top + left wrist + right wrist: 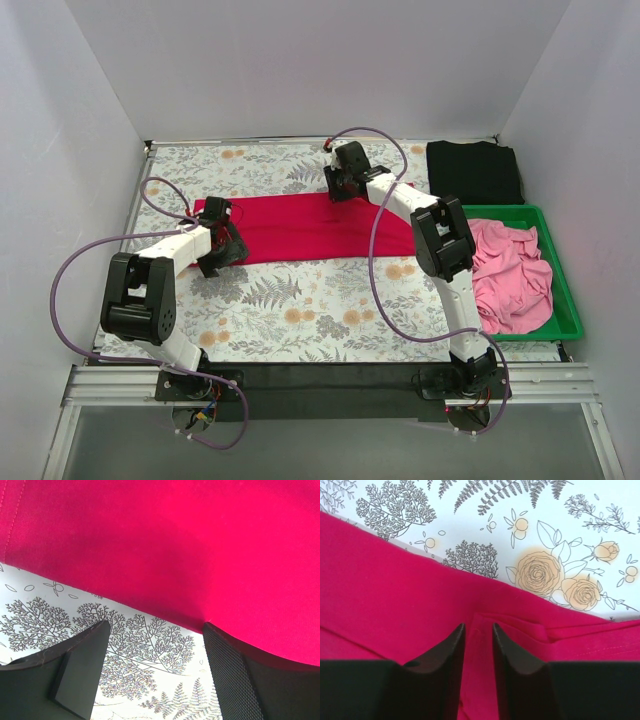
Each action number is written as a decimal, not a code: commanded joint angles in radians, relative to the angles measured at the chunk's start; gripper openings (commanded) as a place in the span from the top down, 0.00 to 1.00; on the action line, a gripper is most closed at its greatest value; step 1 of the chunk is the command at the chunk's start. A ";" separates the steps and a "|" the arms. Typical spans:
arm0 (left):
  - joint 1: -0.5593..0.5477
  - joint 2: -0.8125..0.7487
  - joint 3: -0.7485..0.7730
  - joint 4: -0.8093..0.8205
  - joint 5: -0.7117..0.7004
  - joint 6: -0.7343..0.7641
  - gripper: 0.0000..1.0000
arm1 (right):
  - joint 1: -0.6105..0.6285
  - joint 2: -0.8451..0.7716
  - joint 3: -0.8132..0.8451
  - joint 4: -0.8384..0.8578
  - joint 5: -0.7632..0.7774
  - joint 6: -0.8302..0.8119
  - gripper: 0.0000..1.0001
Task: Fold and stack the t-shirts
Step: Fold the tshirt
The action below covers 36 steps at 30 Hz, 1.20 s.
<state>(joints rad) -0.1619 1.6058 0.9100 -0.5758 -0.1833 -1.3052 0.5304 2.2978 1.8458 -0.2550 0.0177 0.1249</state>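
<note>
The crimson red t-shirt point(300, 228) lies folded into a long strip across the middle of the floral tablecloth point(300, 310). My left gripper point(218, 246) is open at the strip's near left edge. In the left wrist view its jaws point(155, 625) stand wide over the tablecloth, the right fingertip point(212, 632) touching the red hem point(175, 540). My right gripper point(341, 186) sits at the strip's far edge. In the right wrist view it point(479, 626) is slightly open over a raised fold of the red cloth point(395, 595). A folded black t-shirt point(473, 170) lies at the back right. Pink t-shirts point(510, 272) lie crumpled in the bin.
The green plastic bin point(555, 262) stands at the right edge of the table. White walls enclose the table on three sides. Purple cables loop from both arms above the cloth.
</note>
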 commanded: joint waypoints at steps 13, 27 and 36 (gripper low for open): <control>0.002 -0.017 -0.003 -0.056 0.019 0.014 0.29 | -0.292 -0.061 0.033 -0.032 -0.263 -0.182 0.66; 0.015 -0.050 -0.066 -0.105 -0.001 -0.009 0.29 | -0.342 0.055 0.093 -0.035 -0.443 -0.165 0.65; 0.015 -0.112 -0.042 -0.078 0.034 0.000 0.28 | -0.356 0.088 0.112 -0.027 -0.389 -0.145 0.65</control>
<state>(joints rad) -0.1516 1.5551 0.8722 -0.6533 -0.1738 -1.3056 0.1879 2.3913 1.9141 -0.2882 -0.3897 -0.0257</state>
